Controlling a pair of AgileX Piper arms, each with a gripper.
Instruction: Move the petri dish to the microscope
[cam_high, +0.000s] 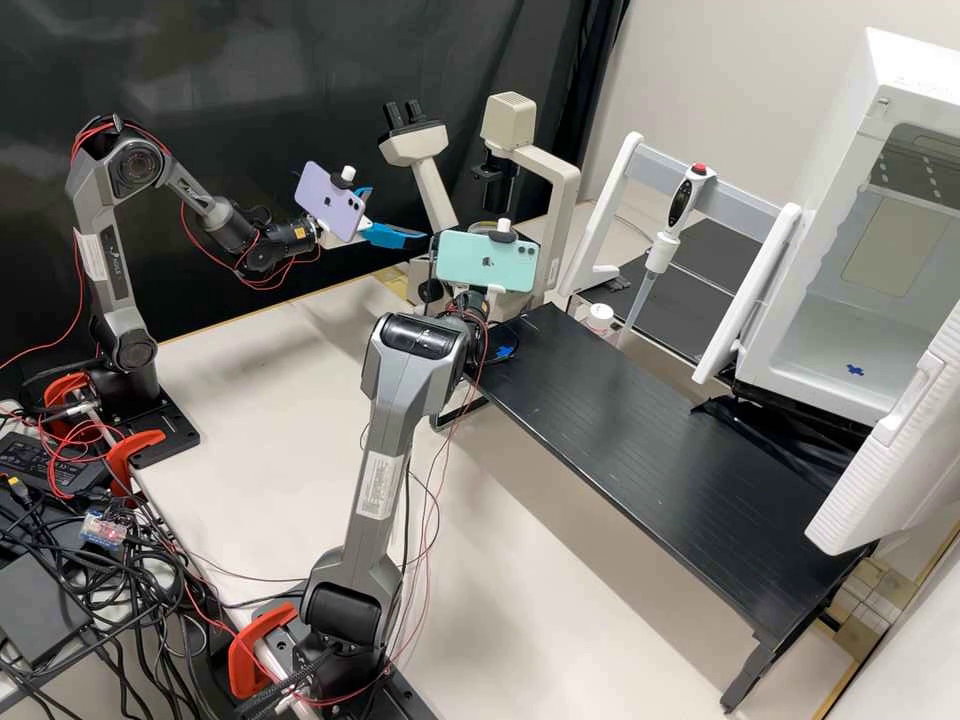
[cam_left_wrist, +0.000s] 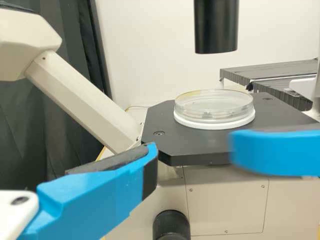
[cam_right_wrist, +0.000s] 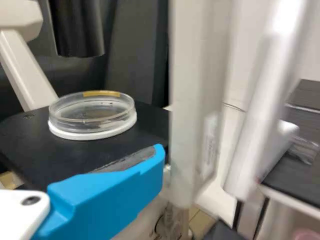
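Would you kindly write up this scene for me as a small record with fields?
item: petri dish, clear, lying flat
directly under it: round white base
support: black microscope stage
overhead: black cylinder, clear of the dish
left tool: open, empty, not touching the dish
nearby: pipette; white cabinet, open
task state: dish on the microscope

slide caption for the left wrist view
Clear round petri dish on a white round base on the black microscope stage, beyond the open blue-fingered claw.
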